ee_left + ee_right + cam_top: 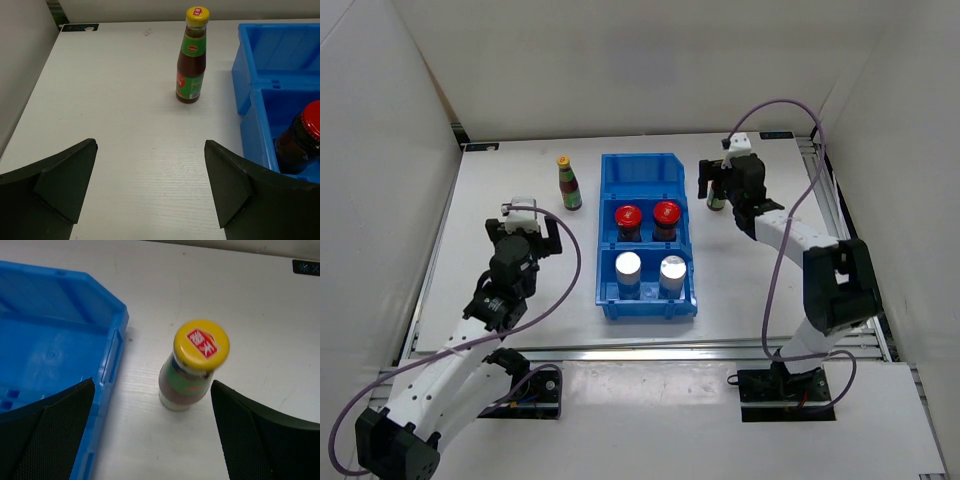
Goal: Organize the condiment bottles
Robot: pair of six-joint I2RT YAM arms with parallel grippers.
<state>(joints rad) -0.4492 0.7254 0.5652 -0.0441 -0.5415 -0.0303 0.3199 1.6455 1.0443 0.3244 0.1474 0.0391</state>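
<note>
White walls (pixel 620 70), white worktop (pixel 520 170): right gripper (pixel 152 390) gapes around one sauce bottle (pixel 195 370) near the far-right corner, left gripper (pixel 150 146) gapes empty, facing the second bottle (pixel 191 60) by the far edge. Both jars (pixel 628 220), both shakers (pixel 628 272) sit in the bin (pixel 645 165).

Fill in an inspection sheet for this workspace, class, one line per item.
Surface: white table, no spills seen.
Job's things: red-lidded jars in the middle compartment of the blue bin, shakers in the near one; left sauce bottle and right sauce bottle upright outside it.
Clutter: nothing seen.
Grippers: left gripper open, empty; right gripper open, fingers flanking the right sauce bottle, not touching.
Cables: purple cables loop off both arms.
Surroundings: white walls.
</note>
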